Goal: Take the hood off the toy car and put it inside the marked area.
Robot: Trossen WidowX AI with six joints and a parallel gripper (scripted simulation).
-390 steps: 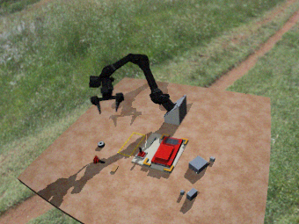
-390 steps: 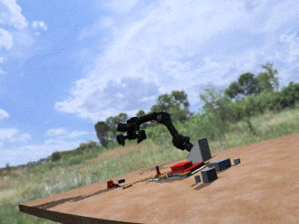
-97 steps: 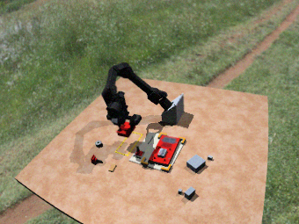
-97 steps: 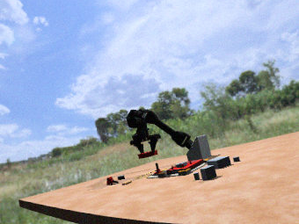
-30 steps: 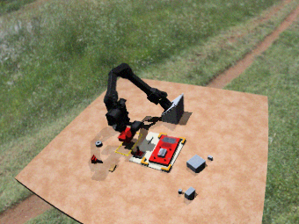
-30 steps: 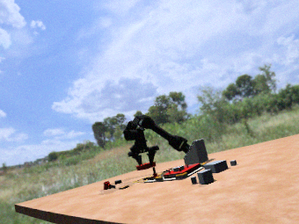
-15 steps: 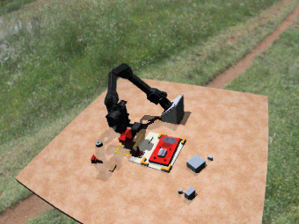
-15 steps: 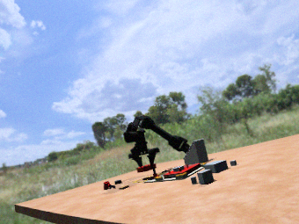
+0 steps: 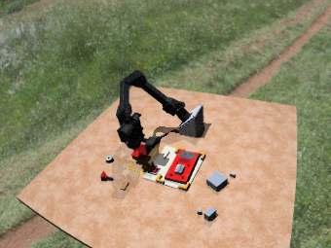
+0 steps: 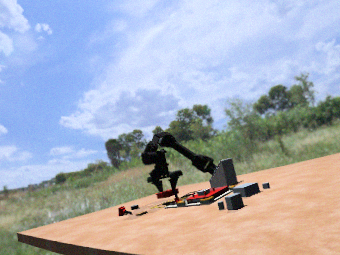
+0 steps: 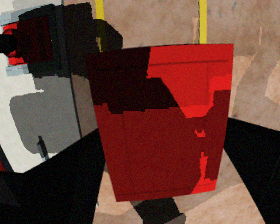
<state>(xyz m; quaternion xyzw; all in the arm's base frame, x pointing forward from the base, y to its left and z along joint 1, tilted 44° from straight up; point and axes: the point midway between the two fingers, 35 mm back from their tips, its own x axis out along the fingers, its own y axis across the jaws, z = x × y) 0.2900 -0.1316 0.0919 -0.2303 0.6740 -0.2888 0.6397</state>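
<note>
The hood, a red panel (image 9: pixel 139 151) (image 10: pixel 166 194) (image 11: pixel 160 150), is held off the car, above the table. My gripper (image 10: pixel 167 191) (image 11: pixel 161 128) is shut on it, with one black finger at each side edge. The marked area, a yellow outline (image 9: pixel 134 170) (image 11: pixel 203 22), lies on the table below; in the wrist view the hood's far edge covers part of it. The red toy car (image 9: pixel 192 167) (image 10: pixel 212 194) stands beside the marked area, with its pale front part and a dark red block (image 11: pixel 37 42) uncovered. The hood's height above the table is hard to tell.
Grey blocks (image 9: pixel 217 181) (image 10: pixel 234 201) stand on the car's far side from the arm. A grey upright wedge (image 9: pixel 192 124) (image 10: pixel 223 173) is behind the car. A small wheel (image 9: pixel 109 159), a red piece (image 9: pixel 103 176) (image 10: pixel 121 211) and a tan piece (image 9: pixel 125 186) lie near the marked area.
</note>
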